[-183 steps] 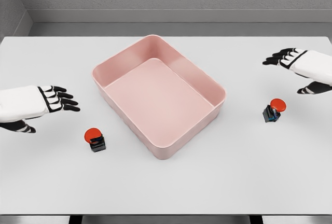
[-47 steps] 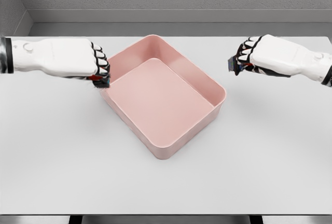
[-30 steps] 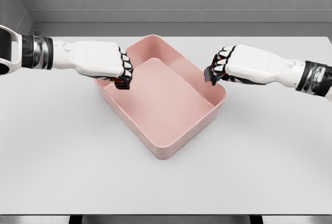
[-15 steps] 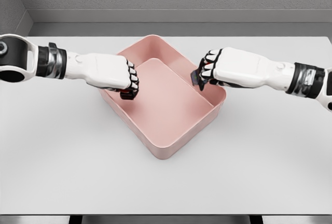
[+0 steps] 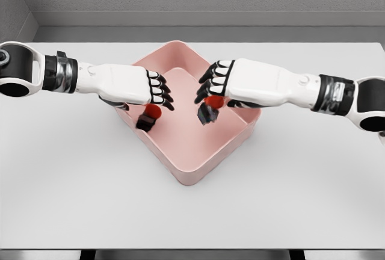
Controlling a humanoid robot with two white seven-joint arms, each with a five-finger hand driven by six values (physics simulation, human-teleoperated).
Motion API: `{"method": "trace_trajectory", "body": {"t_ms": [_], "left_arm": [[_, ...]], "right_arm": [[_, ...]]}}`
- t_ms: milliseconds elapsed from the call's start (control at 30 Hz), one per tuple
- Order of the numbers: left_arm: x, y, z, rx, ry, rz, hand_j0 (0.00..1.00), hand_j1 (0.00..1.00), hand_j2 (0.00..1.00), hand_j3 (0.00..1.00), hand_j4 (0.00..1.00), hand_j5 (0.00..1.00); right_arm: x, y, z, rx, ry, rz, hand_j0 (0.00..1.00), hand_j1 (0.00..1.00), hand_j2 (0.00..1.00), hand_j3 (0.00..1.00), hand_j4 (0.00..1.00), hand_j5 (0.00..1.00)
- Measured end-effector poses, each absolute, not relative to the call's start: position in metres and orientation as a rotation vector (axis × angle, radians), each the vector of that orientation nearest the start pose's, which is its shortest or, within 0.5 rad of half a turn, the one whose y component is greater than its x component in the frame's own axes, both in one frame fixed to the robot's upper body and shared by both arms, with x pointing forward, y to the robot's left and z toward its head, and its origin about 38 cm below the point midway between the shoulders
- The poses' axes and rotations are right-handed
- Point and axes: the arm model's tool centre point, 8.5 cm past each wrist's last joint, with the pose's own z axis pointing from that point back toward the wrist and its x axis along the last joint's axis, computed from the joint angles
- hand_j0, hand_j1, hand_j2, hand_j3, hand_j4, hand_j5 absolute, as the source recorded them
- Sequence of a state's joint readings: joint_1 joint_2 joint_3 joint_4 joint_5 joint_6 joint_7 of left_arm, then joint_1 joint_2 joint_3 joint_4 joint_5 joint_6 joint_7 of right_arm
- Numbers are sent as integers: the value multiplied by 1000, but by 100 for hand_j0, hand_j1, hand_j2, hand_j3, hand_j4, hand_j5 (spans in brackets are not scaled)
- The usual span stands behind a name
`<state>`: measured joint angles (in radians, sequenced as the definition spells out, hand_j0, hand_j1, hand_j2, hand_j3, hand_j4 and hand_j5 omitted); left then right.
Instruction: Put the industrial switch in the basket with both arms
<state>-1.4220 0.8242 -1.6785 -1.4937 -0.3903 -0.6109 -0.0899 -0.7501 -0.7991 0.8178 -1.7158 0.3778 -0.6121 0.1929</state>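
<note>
Over the pink rectangular plastic basket (image 5: 194, 174) on the white surface (image 5: 72, 182), the left hand (image 5: 135, 85) spreads its fingers above one red-capped black industrial switch (image 5: 147, 118), and the right hand (image 5: 225, 82), fingers likewise open, above another (image 5: 208, 109).

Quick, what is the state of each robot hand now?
Left robot hand: open, holding nothing; a switch is just below it, over the basket.
Right robot hand: open, holding nothing; the other switch is just below it.
</note>
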Motion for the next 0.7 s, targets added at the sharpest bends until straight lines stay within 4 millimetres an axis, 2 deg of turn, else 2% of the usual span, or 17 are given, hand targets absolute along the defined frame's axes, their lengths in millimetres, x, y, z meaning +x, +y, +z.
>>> {"method": "trace_trajectory", "body": {"t_ms": [133, 233, 267, 367, 400, 433, 467, 567, 600, 667, 700], "left_arm": [[438, 206, 255, -368, 1588, 2822, 100, 100, 100, 100, 100, 100], [443, 212, 280, -428, 1635, 2797, 100, 100, 100, 100, 100, 100], [444, 218, 290, -452, 1667, 2792, 100, 100, 100, 100, 100, 100], [443, 245, 300, -455, 1840, 2825, 100, 100, 100, 100, 100, 100], [441, 258, 297, -442, 1913, 2847, 100, 100, 100, 100, 100, 100], [432, 269, 266, -344, 1988, 2918, 100, 100, 100, 100, 100, 100], [426, 276, 251, -300, 2008, 2959, 100, 100, 100, 100, 100, 100], [414, 298, 233, -235, 2122, 3023, 100, 100, 100, 100, 100, 100], [412, 306, 234, -237, 2164, 3032, 100, 100, 100, 100, 100, 100], [406, 329, 233, -258, 2239, 3070, 100, 100, 100, 100, 100, 100], [399, 341, 225, -249, 2269, 3109, 100, 100, 100, 100, 100, 100]], "right_arm": [[390, -190, 267, 316, 2284, -2421, 95, 95, 95, 95, 95, 95], [392, -193, 268, 329, 2287, -2422, 100, 100, 100, 100, 100, 100], [393, -196, 268, 343, 2290, -2427, 100, 100, 100, 100, 100, 100], [406, -223, 270, 449, 2308, -2474, 100, 100, 100, 100, 100, 100], [412, -236, 269, 497, 2316, -2500, 100, 100, 100, 100, 100, 100], [417, -248, 270, 547, 2325, -2518, 100, 100, 100, 100, 100, 100], [419, -260, 266, 579, 2331, -2549, 100, 100, 100, 100, 100, 100], [422, -287, 255, 647, 2336, -2625, 100, 100, 100, 100, 100, 100], [421, -297, 249, 663, 2334, -2661, 100, 100, 100, 100, 100, 100], [420, -313, 246, 709, 2327, -2701, 100, 100, 100, 100, 100, 100], [419, -321, 245, 731, 2323, -2716, 100, 100, 100, 100, 100, 100]]}}
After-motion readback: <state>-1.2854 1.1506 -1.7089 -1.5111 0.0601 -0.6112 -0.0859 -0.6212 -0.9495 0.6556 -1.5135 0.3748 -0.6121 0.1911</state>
